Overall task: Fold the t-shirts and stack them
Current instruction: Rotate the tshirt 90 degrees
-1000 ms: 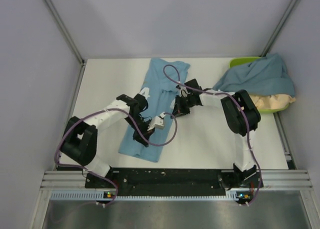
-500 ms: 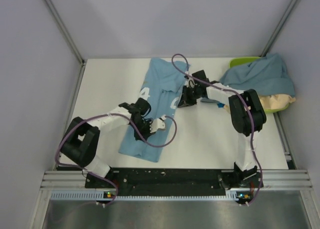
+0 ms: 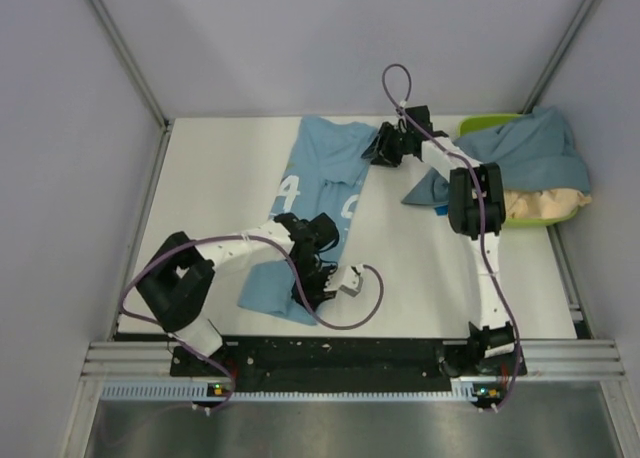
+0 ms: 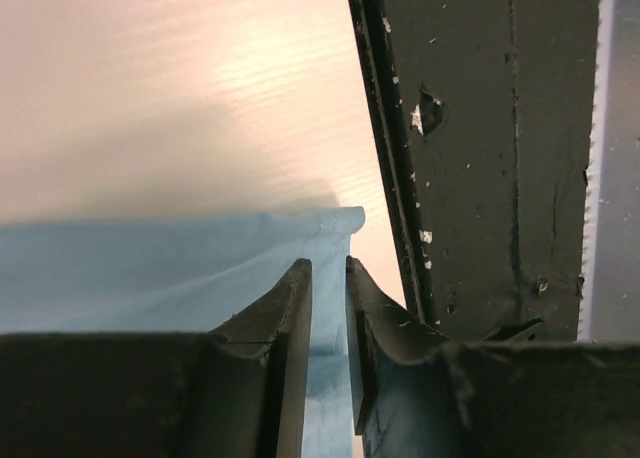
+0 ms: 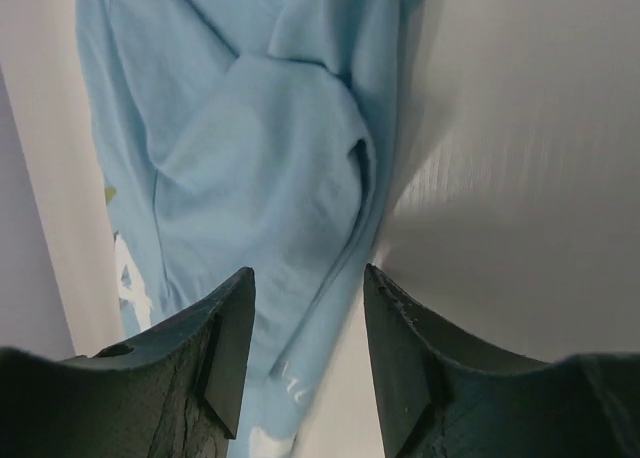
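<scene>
The sky-blue t-shirt [image 3: 310,178] with white lettering lies in a long strip down the middle of the table. My left gripper [image 3: 315,290] is at its near right corner. In the left wrist view the jaws [image 4: 328,266] are nearly together with the shirt's edge [image 4: 150,268] between them. My right gripper [image 3: 378,150] is open just over the shirt's far right part, and its wrist view shows rumpled blue cloth [image 5: 250,158] between the fingertips [image 5: 308,270]. The slate-blue shirt [image 3: 525,150] lies bunched over the beige one [image 3: 550,203] at the right.
The lime-green tray [image 3: 480,124] sits at the far right under the two bunched shirts. The black front rail [image 4: 480,128] runs just past the shirt's near corner. Grey walls close in the table at the left, back and right.
My left gripper moved from the shirt's middle toward me to its near right corner. My right gripper moved away from the shirt's middle to its far right end.
</scene>
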`<state>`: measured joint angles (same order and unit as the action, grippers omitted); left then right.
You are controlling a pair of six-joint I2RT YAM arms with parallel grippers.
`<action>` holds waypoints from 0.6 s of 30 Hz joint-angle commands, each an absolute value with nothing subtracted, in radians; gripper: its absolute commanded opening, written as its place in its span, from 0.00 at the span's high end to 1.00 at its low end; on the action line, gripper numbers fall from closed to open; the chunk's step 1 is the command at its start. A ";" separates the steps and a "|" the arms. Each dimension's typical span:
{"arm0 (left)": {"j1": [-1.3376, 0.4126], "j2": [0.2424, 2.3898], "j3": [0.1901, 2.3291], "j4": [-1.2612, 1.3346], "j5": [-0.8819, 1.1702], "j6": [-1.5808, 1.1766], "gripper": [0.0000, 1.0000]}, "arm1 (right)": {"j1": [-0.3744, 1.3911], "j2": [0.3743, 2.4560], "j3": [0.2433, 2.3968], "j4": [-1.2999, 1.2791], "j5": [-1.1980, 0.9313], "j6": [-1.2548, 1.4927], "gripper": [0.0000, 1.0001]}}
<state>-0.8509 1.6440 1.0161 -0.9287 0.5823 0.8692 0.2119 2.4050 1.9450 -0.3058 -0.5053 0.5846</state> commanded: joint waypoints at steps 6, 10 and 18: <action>-0.770 1.401 1.069 -1.055 0.562 0.901 0.56 | 0.218 2.634 2.189 -0.189 -0.583 0.833 1.00; -0.642 1.368 1.028 -0.994 0.462 0.853 0.51 | 0.175 2.718 2.353 -0.152 -0.580 0.887 1.00; -0.607 1.443 0.983 -0.841 0.433 0.799 0.39 | 0.097 2.779 2.478 -0.038 -0.710 0.902 0.49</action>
<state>-0.6022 1.4052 0.9997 -0.9268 0.4213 0.8124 0.1474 2.8388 2.4928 -0.1249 -0.6346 0.9222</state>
